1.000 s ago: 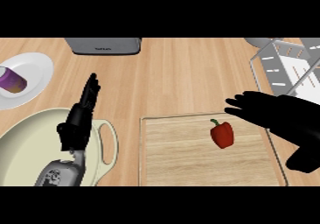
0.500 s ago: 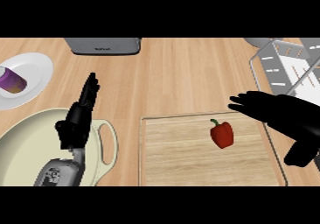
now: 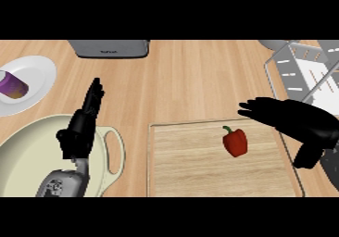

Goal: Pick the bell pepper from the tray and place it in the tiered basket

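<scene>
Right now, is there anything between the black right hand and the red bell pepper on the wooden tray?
No. In the head view, only bare wooden tray lies between the black right hand and the red bell pepper; the fingers haven't touched it.

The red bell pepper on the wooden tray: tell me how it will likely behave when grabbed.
The bell pepper looks rounded and glossy, so it may slip or roll on the flat tray. It seems small beside the right hand, so probably light. Its thin green stem is likely a poor hold.

Red bell pepper [image 3: 235, 142] lies on wooden tray [image 3: 186, 176], lower centre-right. Right hand [image 3: 295, 121] open, just right of it. Tiered basket [image 3: 305, 74] upper right.
</scene>
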`<state>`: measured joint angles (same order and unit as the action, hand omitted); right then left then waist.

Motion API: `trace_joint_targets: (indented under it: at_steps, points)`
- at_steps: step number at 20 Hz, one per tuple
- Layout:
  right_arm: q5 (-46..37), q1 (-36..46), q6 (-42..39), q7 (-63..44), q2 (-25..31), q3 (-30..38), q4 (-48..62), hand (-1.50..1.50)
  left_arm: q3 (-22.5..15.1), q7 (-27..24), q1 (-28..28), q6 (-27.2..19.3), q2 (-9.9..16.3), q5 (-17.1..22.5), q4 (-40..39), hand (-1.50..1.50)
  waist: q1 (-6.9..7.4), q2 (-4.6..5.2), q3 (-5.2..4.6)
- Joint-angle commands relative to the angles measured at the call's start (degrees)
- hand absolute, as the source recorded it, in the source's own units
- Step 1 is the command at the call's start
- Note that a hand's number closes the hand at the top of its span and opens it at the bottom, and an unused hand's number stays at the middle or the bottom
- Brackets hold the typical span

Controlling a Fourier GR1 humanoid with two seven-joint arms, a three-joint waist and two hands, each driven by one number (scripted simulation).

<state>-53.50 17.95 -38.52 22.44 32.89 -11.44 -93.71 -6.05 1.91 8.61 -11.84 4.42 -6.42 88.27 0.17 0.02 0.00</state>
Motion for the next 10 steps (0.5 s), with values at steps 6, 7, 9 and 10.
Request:
trace_joint_targets:
  at_steps: [6, 7, 9, 10]
  points:
    - [-3.52, -0.03, 0.04, 1.8, -4.55, -2.02, 2.46, -1.5, -0.55, -1.61, 1.22, -1.35, -3.15, -2.48, -3.23, 0.0, -0.14, 0.03, -0.01]
    - [-2.97, 2.68, -5.5, -2.35, -6.36, -1.88, -0.03, -1.5, -0.79, 0.31, 0.16, -0.75, -2.87, -2.21, -1.14, 0.0, -0.06, -0.02, -0.01]
    - [-3.13, 0.61, -1.97, 1.71, -4.58, -1.25, 3.14, -1.5, 2.98, 1.51, 2.44, 2.68, 0.84, 0.09, -0.75, 0.0, -0.1, 0.01, 0.0]
    - [-3.46, -0.22, -5.84, -2.48, -6.24, -1.63, -3.6, -1.5, 1.54, 1.0, -0.21, 1.33, -0.79, -0.96, 0.82, 0.0, -0.16, -0.06, -0.01]
